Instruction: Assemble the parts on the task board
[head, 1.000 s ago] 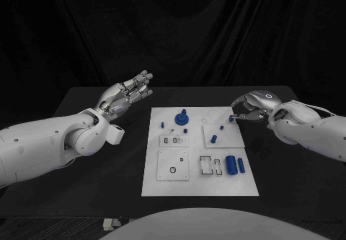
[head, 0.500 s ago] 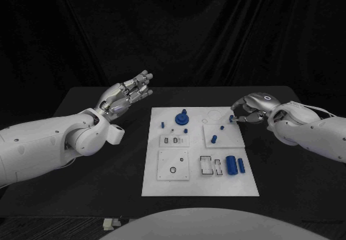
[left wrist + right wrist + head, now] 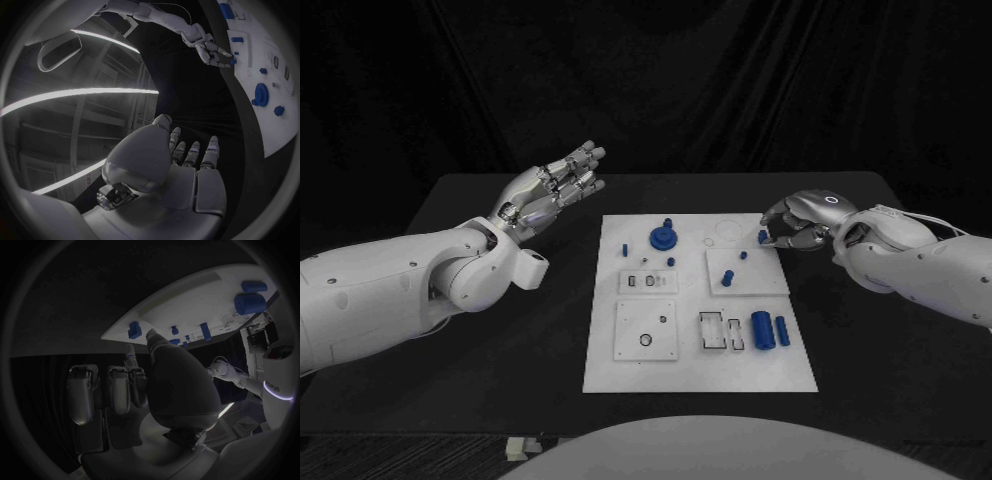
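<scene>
While the right hand [image 3: 798, 222] reaches for a small blue peg [image 3: 763, 237] at the board's [image 3: 697, 375] far right edge, the left hand [image 3: 554, 188] waits open, off to the side. Next, I think, the peg needs a hole.

— What carries it all?
— A black table [image 3: 488, 330], matte and dark.
— And directly on it?
— The white task board [image 3: 697, 375], lying flat in the middle, its long side running away from the robot.
</scene>
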`<state>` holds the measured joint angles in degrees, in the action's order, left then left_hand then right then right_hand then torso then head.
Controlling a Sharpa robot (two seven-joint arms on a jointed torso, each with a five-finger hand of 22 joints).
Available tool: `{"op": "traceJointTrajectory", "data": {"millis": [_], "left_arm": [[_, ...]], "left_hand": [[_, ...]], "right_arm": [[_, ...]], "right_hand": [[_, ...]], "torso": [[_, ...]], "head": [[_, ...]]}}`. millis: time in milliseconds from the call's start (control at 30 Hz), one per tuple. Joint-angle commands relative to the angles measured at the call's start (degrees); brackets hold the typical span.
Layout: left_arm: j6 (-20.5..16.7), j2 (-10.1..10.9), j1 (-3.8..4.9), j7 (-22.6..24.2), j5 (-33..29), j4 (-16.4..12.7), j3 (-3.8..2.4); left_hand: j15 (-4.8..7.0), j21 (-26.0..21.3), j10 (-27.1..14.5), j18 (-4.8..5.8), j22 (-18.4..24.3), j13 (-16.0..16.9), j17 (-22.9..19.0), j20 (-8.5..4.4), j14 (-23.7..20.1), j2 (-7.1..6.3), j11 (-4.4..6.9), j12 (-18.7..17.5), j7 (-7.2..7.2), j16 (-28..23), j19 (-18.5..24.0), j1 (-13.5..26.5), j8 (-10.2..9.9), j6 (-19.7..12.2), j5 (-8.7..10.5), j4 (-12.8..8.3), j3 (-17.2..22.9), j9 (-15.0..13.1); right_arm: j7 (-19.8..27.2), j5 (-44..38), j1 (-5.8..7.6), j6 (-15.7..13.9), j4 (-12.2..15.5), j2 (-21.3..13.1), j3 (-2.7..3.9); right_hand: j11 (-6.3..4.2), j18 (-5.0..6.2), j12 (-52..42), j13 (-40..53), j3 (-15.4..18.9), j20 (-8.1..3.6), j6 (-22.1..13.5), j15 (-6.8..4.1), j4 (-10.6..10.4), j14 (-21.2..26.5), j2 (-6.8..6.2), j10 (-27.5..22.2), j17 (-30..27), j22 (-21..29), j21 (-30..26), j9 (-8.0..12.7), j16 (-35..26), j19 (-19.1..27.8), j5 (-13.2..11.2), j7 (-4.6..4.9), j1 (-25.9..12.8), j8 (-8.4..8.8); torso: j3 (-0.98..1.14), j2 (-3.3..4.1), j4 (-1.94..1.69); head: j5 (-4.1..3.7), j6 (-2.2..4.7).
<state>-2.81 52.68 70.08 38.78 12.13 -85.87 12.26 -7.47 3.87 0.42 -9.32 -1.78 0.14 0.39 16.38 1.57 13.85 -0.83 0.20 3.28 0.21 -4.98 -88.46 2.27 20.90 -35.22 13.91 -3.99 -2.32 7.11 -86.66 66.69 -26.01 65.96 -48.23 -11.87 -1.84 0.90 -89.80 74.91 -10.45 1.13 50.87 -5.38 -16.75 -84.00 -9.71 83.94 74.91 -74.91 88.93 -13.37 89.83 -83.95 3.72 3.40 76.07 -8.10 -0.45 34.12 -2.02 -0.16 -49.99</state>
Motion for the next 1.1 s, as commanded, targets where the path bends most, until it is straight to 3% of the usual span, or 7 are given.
{"op": "traceJointTrajectory", "data": {"millis": [33,1100], "left_arm": [[0.62,-0.10,-0.07,0.72,-0.10,-0.10,-0.06],[1.08,-0.22,-0.11,0.38,-0.10,-0.06,-0.06]], "left_hand": [[-0.36,0.33,-0.04,-1.02,-0.09,-0.02,0.07,-0.01,-0.02,0.11,-0.26,-0.09,-0.02,0.26,-0.33,-0.48,0.27,0.23,-0.29,-0.02,0.34,-0.08],[-0.45,0.37,0.02,-1.01,-0.09,-0.01,0.08,0.02,0.04,0.04,-0.31,-0.07,0.02,0.28,-0.38,-0.49,0.27,0.29,-0.30,-0.11,0.56,-0.08]], "right_arm": [[-0.86,-0.30,-0.18,0.73,-0.16,0.07,0.02],[-1.22,-0.39,-0.33,2.13,-2.09,1.70,0.03]], "right_hand": [[0.45,-0.49,-0.20,15.09,-0.10,0.16,0.56,0.20,-0.03,-6.00,0.01,6.06,15.09,-14.55,-0.37,-0.07,0.17,-5.13,-0.14,0.06,0.61,-0.28],[0.53,-0.29,-0.20,15.09,-0.69,0.41,0.67,0.39,0.05,-6.00,0.83,6.06,15.09,-14.29,-1.05,-0.03,0.17,-4.68,2.21,0.07,1.25,-0.35]], "torso": [[0.01,0.00,-0.01],[0.02,0.01,-0.03]], "head": [[-0.02,-0.01],[-0.03,-0.01]]}}
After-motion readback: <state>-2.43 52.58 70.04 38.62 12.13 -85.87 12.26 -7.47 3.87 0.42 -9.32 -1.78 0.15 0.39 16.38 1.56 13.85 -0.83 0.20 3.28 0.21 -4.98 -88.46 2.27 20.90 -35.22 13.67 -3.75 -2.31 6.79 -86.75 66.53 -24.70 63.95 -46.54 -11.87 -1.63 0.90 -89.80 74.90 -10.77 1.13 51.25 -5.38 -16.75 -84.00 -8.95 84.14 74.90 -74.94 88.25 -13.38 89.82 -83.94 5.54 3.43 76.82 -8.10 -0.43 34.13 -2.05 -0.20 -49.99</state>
